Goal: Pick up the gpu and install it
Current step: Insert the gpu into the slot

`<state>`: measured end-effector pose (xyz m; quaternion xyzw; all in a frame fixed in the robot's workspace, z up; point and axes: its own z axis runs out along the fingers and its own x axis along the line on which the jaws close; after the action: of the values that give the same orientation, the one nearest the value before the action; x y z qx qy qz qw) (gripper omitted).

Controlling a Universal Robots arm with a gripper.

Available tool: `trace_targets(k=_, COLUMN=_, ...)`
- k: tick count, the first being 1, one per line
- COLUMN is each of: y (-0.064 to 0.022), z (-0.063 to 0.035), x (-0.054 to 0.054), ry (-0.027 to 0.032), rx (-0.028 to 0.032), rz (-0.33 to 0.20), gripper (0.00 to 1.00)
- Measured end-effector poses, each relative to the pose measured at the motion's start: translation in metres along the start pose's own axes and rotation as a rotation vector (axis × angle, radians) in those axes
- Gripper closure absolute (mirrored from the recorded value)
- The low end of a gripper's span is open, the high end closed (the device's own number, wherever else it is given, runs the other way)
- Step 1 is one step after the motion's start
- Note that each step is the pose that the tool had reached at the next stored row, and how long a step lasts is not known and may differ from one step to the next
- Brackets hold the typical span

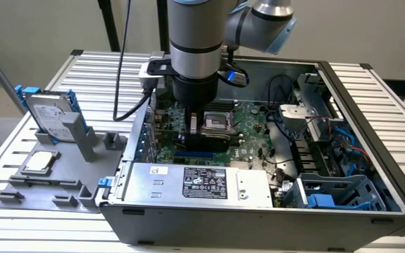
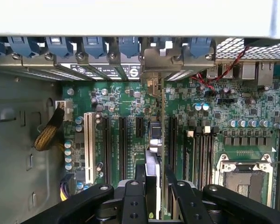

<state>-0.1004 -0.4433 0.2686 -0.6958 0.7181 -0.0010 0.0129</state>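
Gpu (image 2: 161, 140) edge-on between white slot (image 2: 89, 147) (beside) and CPU socket (image 2: 245, 179)

The arm (image 1: 196, 37) is a thick silver-grey tube ringed by a black band, with a pale blue cap on its joint (image 1: 276, 23). A black wrist section narrows below. The pincer (image 2: 151, 196) is black, with jointed links, round pivot pins and small holes.

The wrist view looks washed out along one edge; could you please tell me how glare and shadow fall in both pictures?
Wrist view: the case wall is blown out to plain white, while the motherboard is evenly lit and the end effector holding the gpu edge-on is dark. Exterior view: soft even light, with the arm shading the motherboard beneath it.
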Motion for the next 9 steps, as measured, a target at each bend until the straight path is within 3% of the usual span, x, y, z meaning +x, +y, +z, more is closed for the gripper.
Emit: trace_targets(k=9, y=0.0022, z=0.0010, x=0.0001, ry=-0.0003, rx=0.0001, rz=0.004, gripper=0.73)
